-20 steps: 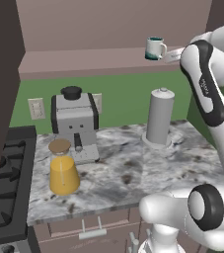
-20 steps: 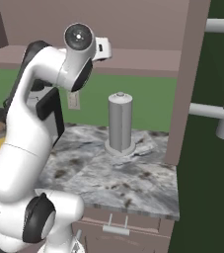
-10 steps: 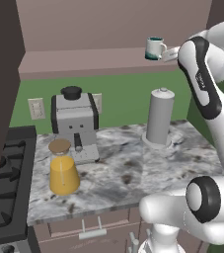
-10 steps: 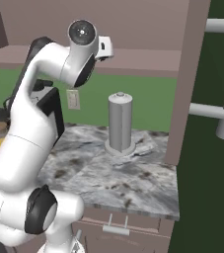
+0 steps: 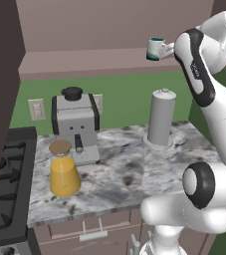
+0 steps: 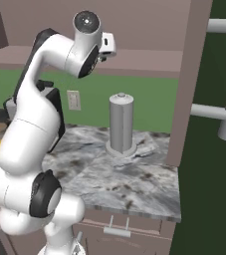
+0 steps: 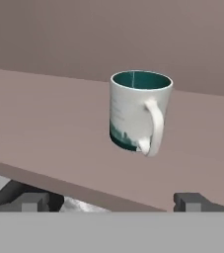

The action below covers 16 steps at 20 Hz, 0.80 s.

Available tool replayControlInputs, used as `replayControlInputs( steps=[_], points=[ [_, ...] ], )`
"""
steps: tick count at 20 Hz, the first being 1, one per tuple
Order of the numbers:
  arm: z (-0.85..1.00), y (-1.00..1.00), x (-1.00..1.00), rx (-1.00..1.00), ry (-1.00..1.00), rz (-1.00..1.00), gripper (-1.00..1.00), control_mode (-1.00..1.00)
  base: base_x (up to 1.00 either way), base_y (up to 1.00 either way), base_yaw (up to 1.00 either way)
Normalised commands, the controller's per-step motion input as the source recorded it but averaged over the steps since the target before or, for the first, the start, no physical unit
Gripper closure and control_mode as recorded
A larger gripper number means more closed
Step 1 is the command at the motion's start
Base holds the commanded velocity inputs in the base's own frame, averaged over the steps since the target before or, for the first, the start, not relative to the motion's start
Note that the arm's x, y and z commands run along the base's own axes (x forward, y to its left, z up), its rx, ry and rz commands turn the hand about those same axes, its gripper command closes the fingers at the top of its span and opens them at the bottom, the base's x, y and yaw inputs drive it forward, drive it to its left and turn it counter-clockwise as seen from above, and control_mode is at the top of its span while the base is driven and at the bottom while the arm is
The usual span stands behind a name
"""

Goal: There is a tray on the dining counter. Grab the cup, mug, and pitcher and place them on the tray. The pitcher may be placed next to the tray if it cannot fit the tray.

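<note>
The mug (image 5: 155,49) is white-grey with a dark teal inside and stands upright on the high brown shelf (image 5: 84,62). In the hand view the mug (image 7: 138,111) sits straight ahead with its loop handle turned toward me. My gripper (image 7: 112,202) is open and level with the shelf edge, a short way from the mug, with nothing between its fingertips (image 7: 32,201). From the left base the gripper (image 5: 167,49) hangs just right of the mug. The pitcher (image 5: 63,172), a glass cone with orange contents, stands on the marbled worktop. The tray, cup and dining counter are out of view.
A tall grey cylinder (image 5: 161,118) stands on the worktop (image 5: 119,179) below the shelf, with a coffee machine (image 5: 74,124) to its left behind the pitcher. A black stove (image 5: 0,199) borders the worktop's left end. A brown wall panel (image 6: 186,84) closes the right side.
My hand has edged a little closer to the mug on the shelf, with the jaws still wide. Nothing on the worktop has moved.
</note>
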Motion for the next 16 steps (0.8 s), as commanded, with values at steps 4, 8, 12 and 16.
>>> replayControlInputs(
  steps=[4, 8, 12, 16],
  points=[
    [0.0, 0.0, 0.27, 0.0, 0.0, 0.0, -1.0, -1.0, 0.0, 0.0, 0.0],
    [0.0, 0.0, 0.25, 0.0, 0.0, 0.0, -1.0, -1.0, 0.0, 0.0, 0.0],
    [0.0, 0.0, 0.21, 0.0, 0.0, 0.0, -1.0, -1.0, 0.0, 0.0, 0.0],
    [0.0, 0.0, 0.19, 0.0, 0.0, 0.0, -1.0, -1.0, 0.0, 0.0, 0.0]
  ],
)
